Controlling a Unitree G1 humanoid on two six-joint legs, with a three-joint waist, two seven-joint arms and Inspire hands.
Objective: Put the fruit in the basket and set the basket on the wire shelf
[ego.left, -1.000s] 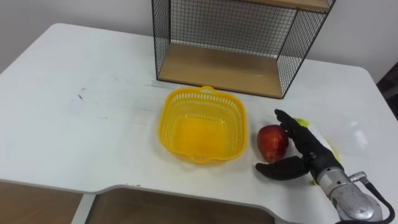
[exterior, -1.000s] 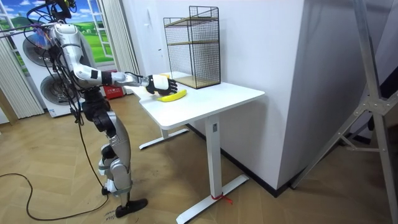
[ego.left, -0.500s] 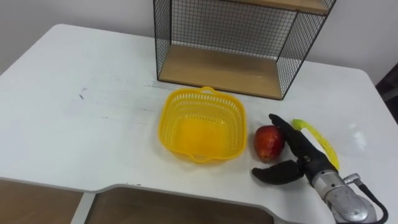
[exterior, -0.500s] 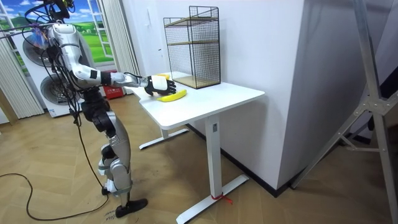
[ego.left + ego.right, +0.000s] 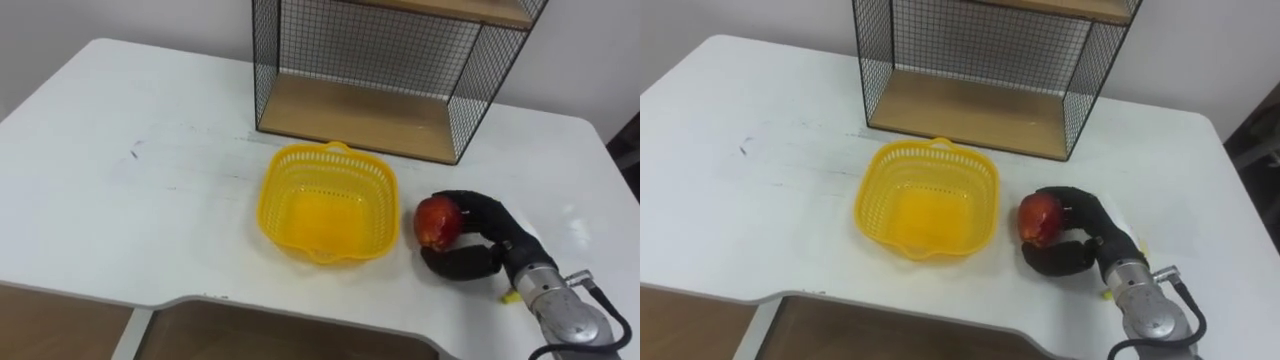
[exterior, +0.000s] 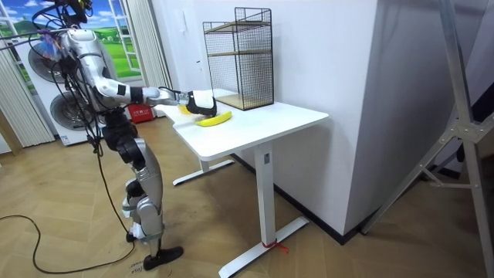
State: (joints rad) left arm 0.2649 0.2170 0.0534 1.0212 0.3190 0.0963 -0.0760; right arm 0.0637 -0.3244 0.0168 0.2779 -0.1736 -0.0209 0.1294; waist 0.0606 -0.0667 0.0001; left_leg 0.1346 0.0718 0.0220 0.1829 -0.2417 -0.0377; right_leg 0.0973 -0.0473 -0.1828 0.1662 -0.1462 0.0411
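- Basket [image 5: 325, 200]: yellow, upright and empty, on the white counter [image 5: 150, 180].
- Wire shelf [image 5: 385, 70]: it stands just behind the basket, with its wooden bottom board bare.
- Apple [image 5: 437, 220]: red, just beside the right rim of the basket and not inside it.
- Right hand [image 5: 490, 240]: to the right of the basket, it holds the apple. The fingers are curled round the far side of the apple and the thumb is bent at its near side.
- Banana [image 6: 214, 119]: it lies on the counter, farther to the right of the basket than the apple. In the eye views the hand covers most of it.
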